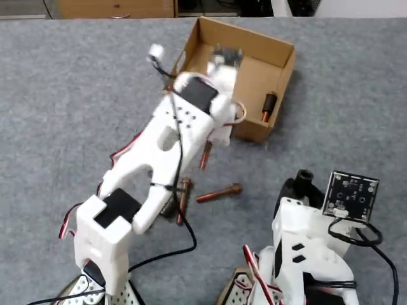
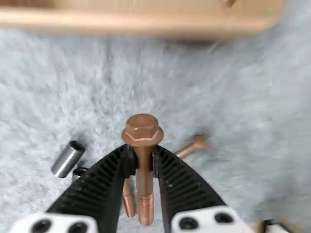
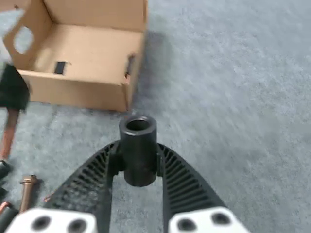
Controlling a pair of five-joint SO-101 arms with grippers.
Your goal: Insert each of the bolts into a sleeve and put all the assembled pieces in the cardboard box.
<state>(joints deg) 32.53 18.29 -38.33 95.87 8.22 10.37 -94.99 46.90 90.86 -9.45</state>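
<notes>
The left gripper (image 2: 142,156) is nipped down to a narrow gap on a copper bolt (image 2: 144,179), pinching the shank just under the hex head. The head points out past the fingertips and the threads point back toward the wrist. From above, the bolt hangs at 7 o'clock of the cardboard box (image 1: 257,79), long axis roughly 1 to 7. The right gripper (image 3: 138,158), at 5 o'clock, clamps a black sleeve (image 3: 138,145) mid-body, bore facing up. Both look rigid, smooth and round, so they may swivel if pinched off-centre. 2 loose bolts (image 1: 218,192) lie near 6 o'clock.
</notes>
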